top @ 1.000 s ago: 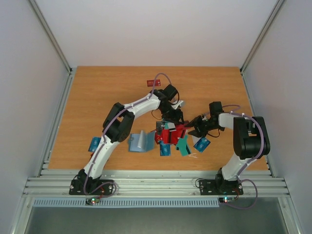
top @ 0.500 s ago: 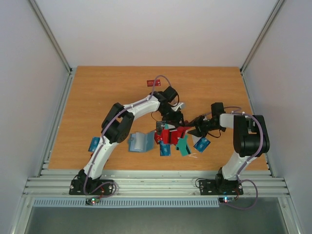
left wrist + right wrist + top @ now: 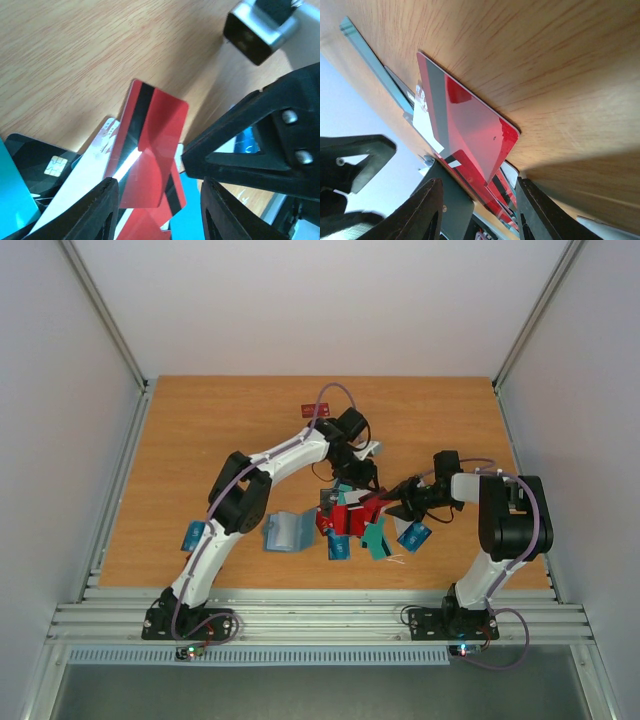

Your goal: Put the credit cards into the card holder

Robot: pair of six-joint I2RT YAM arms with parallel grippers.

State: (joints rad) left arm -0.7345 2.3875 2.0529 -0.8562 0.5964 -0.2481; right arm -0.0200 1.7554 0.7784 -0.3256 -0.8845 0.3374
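Observation:
A heap of credit cards (image 3: 350, 520) in red, teal, blue and white lies at the table's middle. The card holder (image 3: 287, 532), open with light blue-grey pockets showing, lies just left of the heap. My left gripper (image 3: 353, 482) is open over the heap's far edge. In the left wrist view (image 3: 159, 192) a red card with a black stripe (image 3: 152, 150) lies below its open fingers. My right gripper (image 3: 386, 502) is open at the heap's right edge. In the right wrist view (image 3: 480, 200) a red card (image 3: 465, 125) lies just ahead of its fingers. The holder is out of both wrist views.
A lone red card (image 3: 313, 410) lies toward the back. A teal card (image 3: 193, 535) lies by the left arm. A blue card (image 3: 415, 535) lies under the right gripper's wrist. The two grippers are close together over the heap; the right one shows in the left wrist view (image 3: 260, 150).
My left gripper has risen slightly. The right gripper has barely moved. The holder's flap lies flatter than a second ago.

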